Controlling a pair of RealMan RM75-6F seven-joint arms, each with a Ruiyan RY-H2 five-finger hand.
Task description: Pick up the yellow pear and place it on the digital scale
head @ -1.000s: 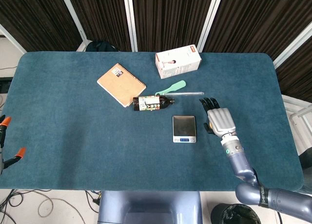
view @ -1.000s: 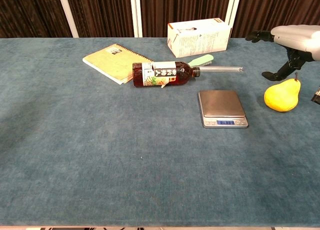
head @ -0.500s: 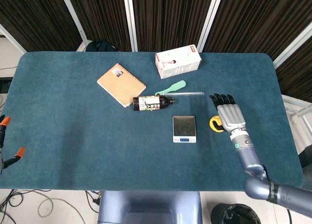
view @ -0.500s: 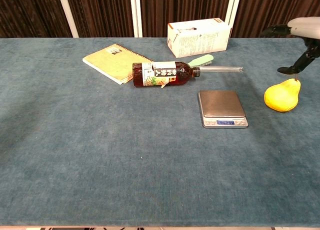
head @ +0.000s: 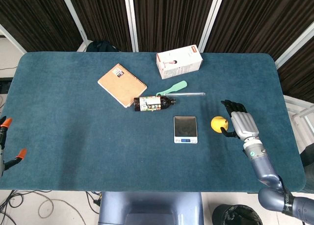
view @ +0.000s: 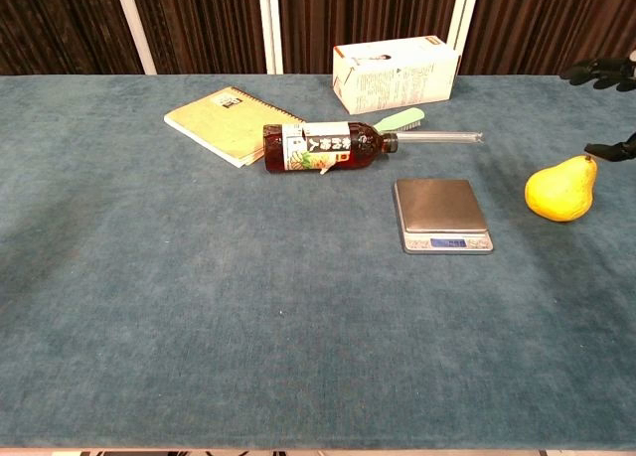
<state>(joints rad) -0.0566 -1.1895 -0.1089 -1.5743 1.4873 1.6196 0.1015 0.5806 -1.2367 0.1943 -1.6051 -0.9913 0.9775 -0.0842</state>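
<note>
The yellow pear point(head: 219, 124) point(view: 561, 189) lies on the blue table, right of the digital scale point(head: 185, 129) point(view: 441, 215), whose steel platform is bare. My right hand point(head: 242, 124) hovers just right of the pear with fingers spread, holding nothing; its thumb reaches toward the fruit. In the chest view only dark fingertips point(view: 599, 72) show at the right edge. My left hand is not seen in the chest view.
A dark bottle point(head: 154, 103) lies on its side behind the scale, with a glass tube point(head: 189, 93) and a green-handled tool point(head: 172, 87) beside it. Further back are a tan notebook point(head: 121, 85) and a white box point(head: 179, 61). My left hand's orange-tipped fingers show at the left edge.
My right hand slid rightward from above the pear to its right side, uncovering the fruit in the head view. The pear and scale stayed put.
</note>
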